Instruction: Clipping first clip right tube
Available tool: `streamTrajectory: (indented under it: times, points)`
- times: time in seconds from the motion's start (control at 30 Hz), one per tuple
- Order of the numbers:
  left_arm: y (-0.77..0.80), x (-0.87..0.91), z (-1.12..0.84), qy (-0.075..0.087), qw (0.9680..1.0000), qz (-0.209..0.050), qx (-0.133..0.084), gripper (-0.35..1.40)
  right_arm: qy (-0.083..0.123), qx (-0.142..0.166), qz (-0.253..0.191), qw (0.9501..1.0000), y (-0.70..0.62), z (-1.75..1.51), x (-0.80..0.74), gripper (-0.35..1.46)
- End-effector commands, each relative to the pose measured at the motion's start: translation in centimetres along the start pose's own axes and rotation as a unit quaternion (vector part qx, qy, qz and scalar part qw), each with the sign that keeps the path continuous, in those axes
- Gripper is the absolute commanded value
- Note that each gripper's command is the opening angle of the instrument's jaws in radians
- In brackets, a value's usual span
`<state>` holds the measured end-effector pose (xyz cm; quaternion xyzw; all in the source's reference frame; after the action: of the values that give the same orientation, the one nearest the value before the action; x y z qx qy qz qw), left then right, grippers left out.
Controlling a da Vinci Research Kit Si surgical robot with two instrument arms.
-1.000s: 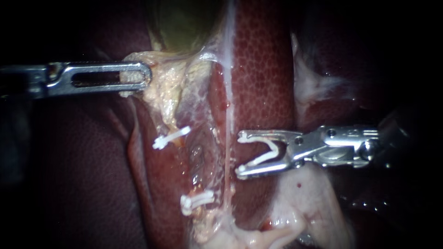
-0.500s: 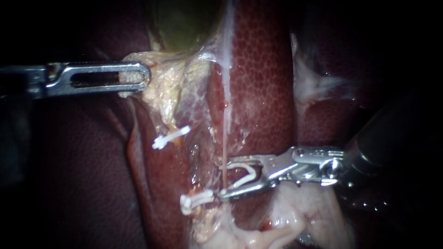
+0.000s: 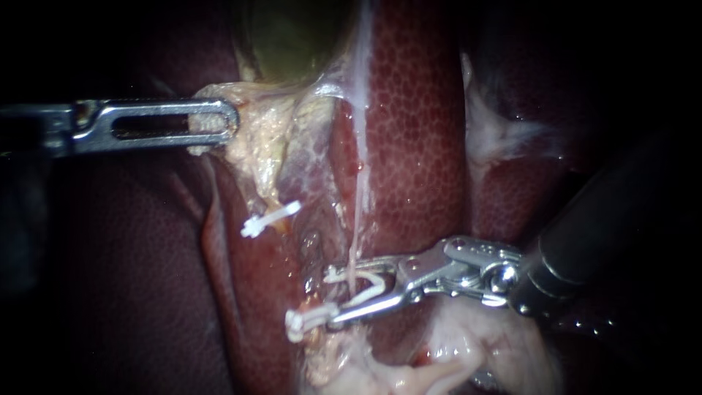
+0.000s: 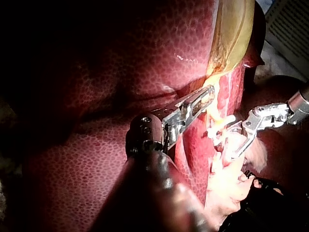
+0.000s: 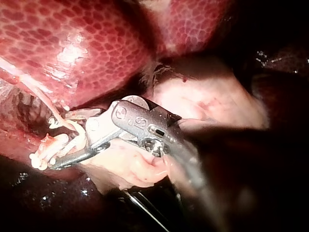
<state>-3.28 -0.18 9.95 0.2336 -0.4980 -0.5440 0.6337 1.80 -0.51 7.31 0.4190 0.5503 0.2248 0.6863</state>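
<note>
Endoscope view: left instrument (image 3: pixel 219 123) came in horiz. from the left, its slotted jaws closed together on a flap of pale tissue (image 3: pixel 252 143) just below the gallbladder (image 3: pixel 292 36), at the flap's upper-left edge. The left wrist view showed the same, w/ both jaws clamped on yellowish tissue and no gap btwn them.

Right instrument (image 3: pixel 333 295) came in from the upper right, its shaft angled and dark. Its jaws stood apart, each touching one leg of the open clip (image 3: pixel 371 291), a white V held btwn them w/ the hinge toward the shaft.

Right tube (image 3: pixel 356 241) was a thin pale strand running down over the liver (image 3: pixel 417 110), just right of the dissected bed. It passed into the mouth of the open clip, so the clip legs and jaws straddled it, one leg on either side. Clip not closed on the tube. The right wrist view agreed: strand entering btwn the jaws near their tips.

Two closed white clips sat on the tissue to the left: upper clip (image 3: pixel 270 218) well clear of both instruments, lower clip (image 3: pixel 311 320) right at the tip of the right instrument's lower jaw. Touching or only just beside, couldn't tell. Pale fatty tissue (image 3: pixel 475 344) lay under the right instrument's wrist.
</note>
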Motion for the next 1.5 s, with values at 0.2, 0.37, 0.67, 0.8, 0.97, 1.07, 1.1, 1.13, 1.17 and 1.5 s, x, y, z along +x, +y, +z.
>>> streamTrajectory:
  times: [0.2, 0.37, 0.67, 0.8, 0.97, 1.07, 1.1, 1.13, 1.17, 1.5]
  points:
    - [0.0, 0.0, 0.0, 0.0, 1.0, 0.0, 0.0, -0.35, -0.005, 0.01, 0.007, 0.9999, 0.01, 0.01, -0.05, 0.35]
    - [0.0, 0.0, 0.0, 0.0, 1.0, 0.0, 0.0, -0.35, -0.008, 0.017, 0.013, 0.9997, 0.02, 0.02, -0.06, 0.19]
    - [0.0, 0.01, 0.0, 0.0, 1.0, 0.0, 0.0, -0.35, -0.009, 0.02, 0.037, 0.9991, 0.02, 0.01, -0.05, -0.08]
    - [0.0, 0.01, 0.01, 0.0, 1.0, 0.0, 0.0, -0.35, -0.012, 0.026, 0.05, 0.9983, 0.02, -0.01, -0.06, -0.33]
    - [0.0, 0.01, 0.01, 0.0, 1.0, 0.0, -0.001, -0.35, -0.014, 0.03, 0.063, 0.9974, -0.01, -0.04, -0.07, -0.35]
    - [0.0, 0.01, 0.01, 0.0, 1.0, 0.0, -0.001, -0.35, -0.014, 0.03, 0.072, 0.9968, -0.02, -0.05, -0.08, -0.35]
    - [0.0, 0.01, 0.01, 0.0, 1.0, 0.0, -0.001, -0.35, -0.014, 0.03, 0.072, 0.9968, -0.02, -0.05, -0.08, -0.35]
    - [0.0, 0.01, 0.01, 0.0, 1.0, 0.0, -0.001, -0.35, -0.015, 0.029, 0.072, 0.9968, -0.02, -0.05, -0.08, -0.35]
    - [0.0, 0.01, 0.01, 0.0, 1.0, 0.0, -0.001, -0.35, -0.017, 0.029, 0.072, 0.9968, -0.02, -0.05, -0.08, -0.35]
    - [0.0, 0.01, 0.01, 0.0, 1.0, 0.0, -0.001, -0.35, -0.017, 0.029, 0.075, 0.9966, -0.01, -0.06, -0.08, -0.35]
